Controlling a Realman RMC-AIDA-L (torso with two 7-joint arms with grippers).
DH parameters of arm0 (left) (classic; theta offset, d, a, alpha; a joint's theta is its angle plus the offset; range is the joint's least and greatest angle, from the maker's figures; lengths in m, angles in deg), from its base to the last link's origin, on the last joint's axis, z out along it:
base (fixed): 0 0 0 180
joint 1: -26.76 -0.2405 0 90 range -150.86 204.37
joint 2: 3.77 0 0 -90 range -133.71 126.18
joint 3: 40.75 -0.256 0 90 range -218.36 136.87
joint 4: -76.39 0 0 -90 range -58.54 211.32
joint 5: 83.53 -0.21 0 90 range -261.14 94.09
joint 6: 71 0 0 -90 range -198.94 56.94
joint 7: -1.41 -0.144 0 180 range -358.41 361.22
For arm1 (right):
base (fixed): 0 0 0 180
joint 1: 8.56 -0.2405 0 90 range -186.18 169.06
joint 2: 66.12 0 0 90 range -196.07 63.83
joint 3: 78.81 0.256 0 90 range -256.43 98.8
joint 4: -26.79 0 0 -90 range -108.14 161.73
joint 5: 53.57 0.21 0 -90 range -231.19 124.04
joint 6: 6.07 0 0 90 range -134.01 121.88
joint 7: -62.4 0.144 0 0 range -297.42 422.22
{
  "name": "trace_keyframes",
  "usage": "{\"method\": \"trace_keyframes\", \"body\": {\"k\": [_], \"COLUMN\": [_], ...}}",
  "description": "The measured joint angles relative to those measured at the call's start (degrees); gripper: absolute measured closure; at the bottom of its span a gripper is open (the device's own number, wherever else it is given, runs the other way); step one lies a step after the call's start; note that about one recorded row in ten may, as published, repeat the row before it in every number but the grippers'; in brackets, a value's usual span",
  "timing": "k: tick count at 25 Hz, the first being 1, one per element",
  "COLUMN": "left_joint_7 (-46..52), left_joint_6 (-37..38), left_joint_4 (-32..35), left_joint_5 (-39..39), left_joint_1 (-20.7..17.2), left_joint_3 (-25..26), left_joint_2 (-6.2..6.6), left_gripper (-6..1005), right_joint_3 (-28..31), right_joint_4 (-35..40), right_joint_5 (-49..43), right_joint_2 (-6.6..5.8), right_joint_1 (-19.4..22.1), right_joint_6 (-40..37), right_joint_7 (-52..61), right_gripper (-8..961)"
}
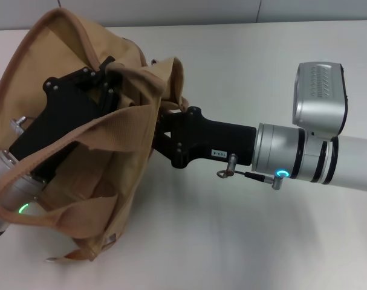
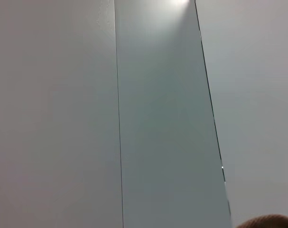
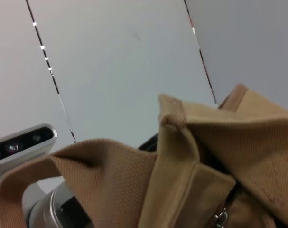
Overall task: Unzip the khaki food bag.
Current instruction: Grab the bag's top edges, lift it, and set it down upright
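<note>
The khaki food bag [image 1: 110, 181] lies slumped on the white table [image 1: 243, 241] at the left, with its strap handles [image 1: 26, 66] looped over my left arm. My left gripper [image 1: 104, 69] sits at the bag's top and is shut on a bunched fold of its fabric. My right gripper [image 1: 161, 118] reaches in from the right and presses into the bag's top edge, its tip hidden behind the fabric. The right wrist view shows the bag's tan canvas [image 3: 219, 142] close up, with a small metal pull [image 3: 221, 217]. A sliver of the bag [image 2: 267, 222] shows in the left wrist view.
My right arm's silver wrist [image 1: 292, 154] stretches across the table from the right. The left arm's wrist camera [image 3: 20, 142] shows in the right wrist view. Grey wall panels [image 2: 162, 118] stand behind the table.
</note>
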Motion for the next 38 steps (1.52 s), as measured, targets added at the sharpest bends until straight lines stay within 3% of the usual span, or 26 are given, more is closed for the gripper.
{"method": "trace_keyframes", "body": {"k": [4,13,17,20,22,38], "left_joint_7": [-0.01,-7.97,-8.16,-8.16,-7.70,-7.13], "left_joint_6": [1.14,1.71,2.54,2.54,4.27,7.42], "left_joint_4": [-0.97,-7.51,-8.02,-8.02,-8.05,-7.47], "left_joint_5": [0.30,0.16,0.16,0.16,0.20,0.55], "left_joint_1": [0.44,1.22,0.68,0.68,-0.47,-3.29], "left_joint_3": [1.45,13.51,17.42,17.42,21.90,25.42], "left_joint_2": [0.00,0.00,0.00,0.00,0.01,0.00], "left_gripper": [922,920,919,918,918,915], "right_joint_3": [0.08,0.03,0.02,0.02,0.02,0.31], "right_joint_4": [-0.07,0.66,1.46,2.27,2.90,3.86], "right_joint_5": [-0.18,-0.25,-0.12,0.03,0.06,0.28], "right_joint_2": [0.00,0.00,0.01,0.01,0.01,0.00], "right_joint_1": [0.09,1.97,3.60,5.10,6.05,7.92], "right_joint_6": [0.14,1.08,1.74,2.26,2.38,4.16], "right_joint_7": [-0.30,-0.46,-0.46,-0.29,-0.07,0.13], "right_gripper": [954,928,916,908,902,856]}}
